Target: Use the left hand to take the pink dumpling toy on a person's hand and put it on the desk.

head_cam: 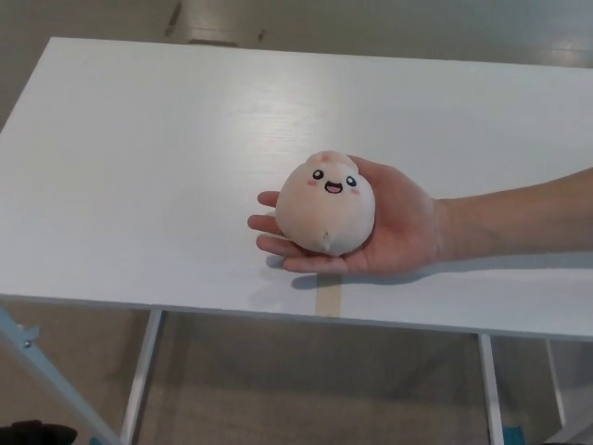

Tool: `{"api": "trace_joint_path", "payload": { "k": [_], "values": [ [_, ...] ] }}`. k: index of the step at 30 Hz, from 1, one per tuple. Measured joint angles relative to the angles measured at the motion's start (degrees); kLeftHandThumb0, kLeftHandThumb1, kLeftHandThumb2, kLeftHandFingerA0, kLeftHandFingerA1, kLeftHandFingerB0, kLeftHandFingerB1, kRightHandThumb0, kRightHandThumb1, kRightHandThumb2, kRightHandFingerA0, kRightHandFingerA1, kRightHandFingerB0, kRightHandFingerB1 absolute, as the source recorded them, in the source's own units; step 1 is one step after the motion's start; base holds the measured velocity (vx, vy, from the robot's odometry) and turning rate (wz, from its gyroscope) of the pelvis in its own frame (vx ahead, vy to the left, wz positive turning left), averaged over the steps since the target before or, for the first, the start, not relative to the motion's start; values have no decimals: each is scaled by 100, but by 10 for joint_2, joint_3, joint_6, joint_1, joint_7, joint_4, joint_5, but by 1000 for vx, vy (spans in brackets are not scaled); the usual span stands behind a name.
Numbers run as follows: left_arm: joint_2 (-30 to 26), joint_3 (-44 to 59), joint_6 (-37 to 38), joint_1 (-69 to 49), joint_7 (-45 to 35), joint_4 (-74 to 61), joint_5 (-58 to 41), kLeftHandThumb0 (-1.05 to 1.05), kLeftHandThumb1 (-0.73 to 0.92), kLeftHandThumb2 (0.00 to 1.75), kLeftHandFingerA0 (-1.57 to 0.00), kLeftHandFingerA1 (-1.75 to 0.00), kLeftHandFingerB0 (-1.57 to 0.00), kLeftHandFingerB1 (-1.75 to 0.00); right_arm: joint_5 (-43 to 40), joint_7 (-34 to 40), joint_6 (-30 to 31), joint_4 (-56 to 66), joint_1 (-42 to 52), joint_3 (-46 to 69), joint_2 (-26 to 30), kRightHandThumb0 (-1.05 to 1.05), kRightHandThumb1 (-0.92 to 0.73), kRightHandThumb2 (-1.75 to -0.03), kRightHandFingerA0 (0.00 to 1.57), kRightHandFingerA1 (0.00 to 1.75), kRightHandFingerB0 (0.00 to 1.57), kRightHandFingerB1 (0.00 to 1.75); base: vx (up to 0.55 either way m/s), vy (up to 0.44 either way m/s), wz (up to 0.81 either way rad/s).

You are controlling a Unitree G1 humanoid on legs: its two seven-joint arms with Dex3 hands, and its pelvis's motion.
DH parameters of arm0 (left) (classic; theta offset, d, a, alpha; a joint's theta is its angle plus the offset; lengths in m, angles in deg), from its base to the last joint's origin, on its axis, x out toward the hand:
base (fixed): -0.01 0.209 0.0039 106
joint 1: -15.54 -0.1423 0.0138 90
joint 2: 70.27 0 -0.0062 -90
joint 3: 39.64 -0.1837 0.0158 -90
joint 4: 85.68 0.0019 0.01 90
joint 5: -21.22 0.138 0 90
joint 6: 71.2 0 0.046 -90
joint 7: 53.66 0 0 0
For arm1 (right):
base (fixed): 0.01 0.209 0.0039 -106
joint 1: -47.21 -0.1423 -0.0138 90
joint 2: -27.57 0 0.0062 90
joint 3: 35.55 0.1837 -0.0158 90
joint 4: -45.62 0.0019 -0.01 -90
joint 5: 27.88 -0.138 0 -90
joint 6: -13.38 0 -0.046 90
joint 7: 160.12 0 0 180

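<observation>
A tan, faintly mottled floor (315, 389) fills the lower part of the head view, lighter in a band at the top edge. At lower left a pale blue-grey metal bar (56, 380) runs on a slant towards the bottom edge, with a small bracket (25, 334) fixed near its upper end. A dark, rounded object (32, 433), too cropped to identify, sits at the bottom-left corner just beside the bar. A small teal scrap (512, 437) shows at the bottom edge on the right. Far off, at the top, a dark short strip (174, 17) lies on the floor.
</observation>
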Motion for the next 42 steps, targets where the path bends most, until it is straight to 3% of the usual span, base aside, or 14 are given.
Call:
{"api": "trace_joint_path", "payload": {
  "k": [21,35,42],
  "values": [
    [0,117,78,-368,-54,-490,-99,-52,44,74,-56,-54,-44,-48,2,2,-6,-2,33,-4,-2,-23,-69,-60,68,46,56,43,0,0,0],
    [0,234,127,-522,-94,-791,-203,-52,40,71,-57,-58,-47,-51,3,2,-10,-2,46,-10,-3,-23,-69,-60,69,47,57,43,0,0,0],
    [-5,305,146,-552,-116,-891,-264,-55,40,72,-56,-56,-40,-47,3,2,-11,-2,47,-12,-3,-24,-70,-60,70,47,58,44,0,0,0]
  ]
}}
